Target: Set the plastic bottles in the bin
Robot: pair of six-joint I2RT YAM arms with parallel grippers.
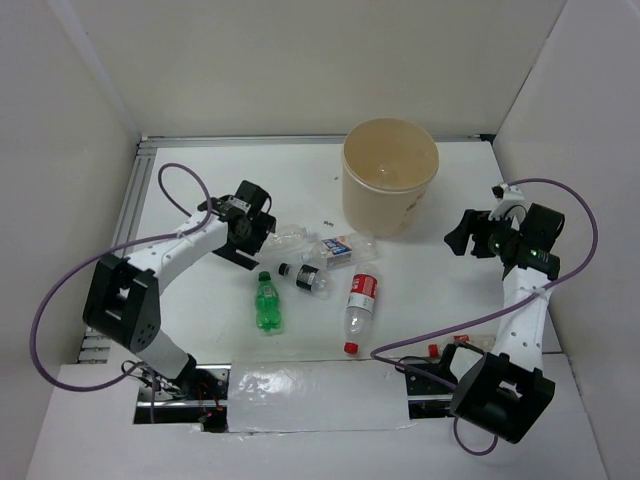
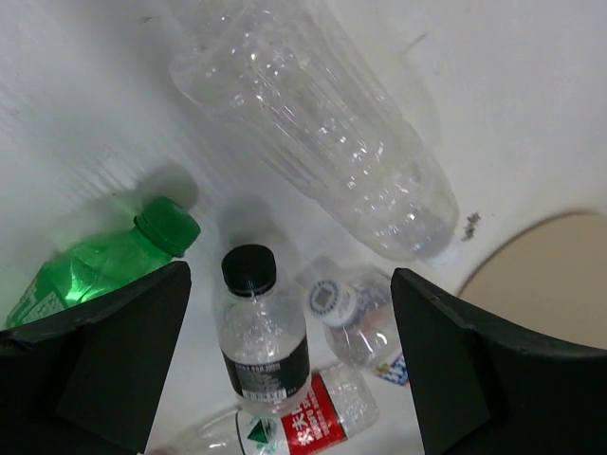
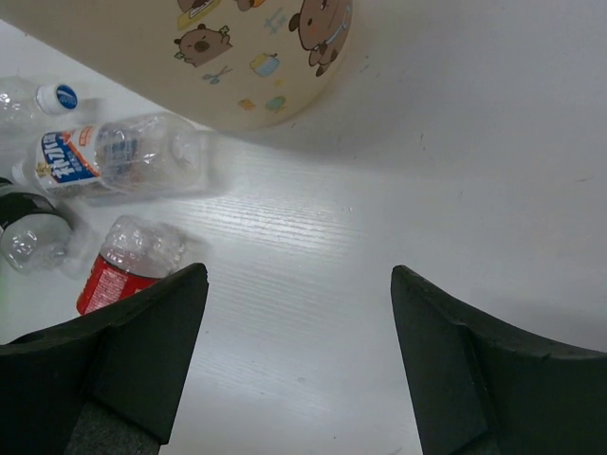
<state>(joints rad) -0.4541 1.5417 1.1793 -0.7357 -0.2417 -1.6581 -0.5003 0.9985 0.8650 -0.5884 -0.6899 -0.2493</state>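
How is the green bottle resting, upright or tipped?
Tipped: the green bottle lies on its side, full length showing from above.

The clear bottle (image 2: 313,123) is glossy, ribbed plastic; the green bottle (image 2: 90,270) is shiny too. The white worktop (image 3: 398,237) looks matt, faintly grained.

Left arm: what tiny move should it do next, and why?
Probably lower the left gripper onto the big clear bottle and close. Its jaws stand open and empty, and that bottle lies flat just ahead of them.
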